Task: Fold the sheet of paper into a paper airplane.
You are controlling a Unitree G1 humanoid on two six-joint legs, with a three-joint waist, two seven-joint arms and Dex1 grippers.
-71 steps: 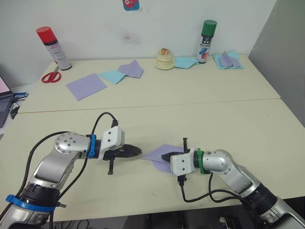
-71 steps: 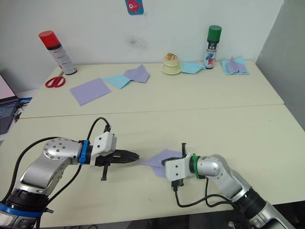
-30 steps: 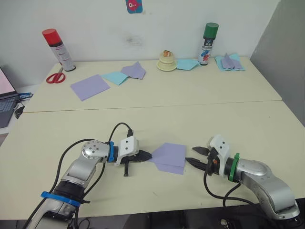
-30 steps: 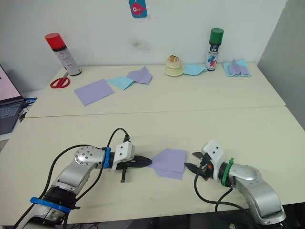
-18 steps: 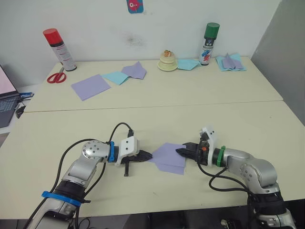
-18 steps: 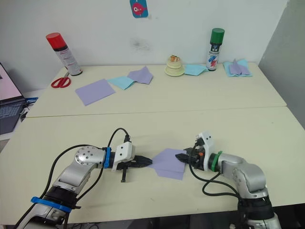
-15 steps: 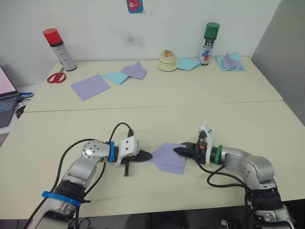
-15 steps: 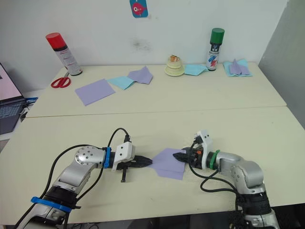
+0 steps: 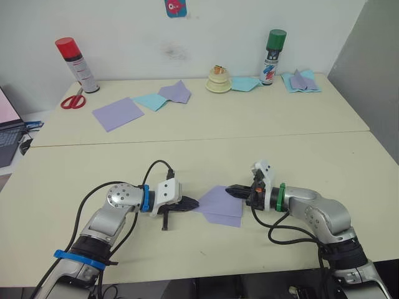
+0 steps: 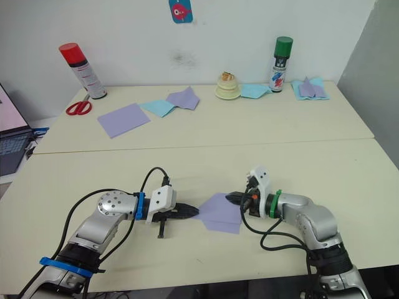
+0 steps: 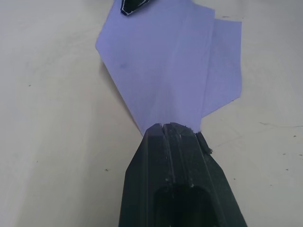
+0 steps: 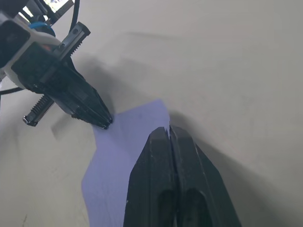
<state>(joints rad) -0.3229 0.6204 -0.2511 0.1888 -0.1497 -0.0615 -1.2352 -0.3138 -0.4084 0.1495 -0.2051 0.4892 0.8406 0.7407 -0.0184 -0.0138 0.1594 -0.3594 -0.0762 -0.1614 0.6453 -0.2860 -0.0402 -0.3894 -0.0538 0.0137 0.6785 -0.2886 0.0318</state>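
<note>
The paper (image 9: 221, 204) lies flat on the near table (image 9: 187, 249), stretched between the two grippers, its pointed end toward the left one and its wide end toward the right one. It is folded into a wedge with layered flaps, one flap sticking out along the near edge.

The left gripper (image 9: 194, 203) lies low on the table with its tip at the paper's point. In the left wrist view its fingers (image 11: 175, 156) are pressed together with the narrow end of the paper running in under their tips (image 11: 165, 85); they appear to be pinching it.

The right gripper (image 10: 229, 197) reaches in from the opposite side, its tip resting over the far corner of the paper's wide end. In the right wrist view its fingers (image 12: 163, 161) are pressed together, tip over the lavender surface (image 12: 118, 156); whether any paper is caught between them cannot be told.

Well beyond both grippers, on the far table (image 9: 199, 124), lie a smooth lavender square (image 9: 116, 113), light-blue sheets (image 9: 148, 100), scissors (image 9: 72, 100), a red-capped can (image 9: 75, 64) and a green-capped can (image 9: 271, 56).
</note>
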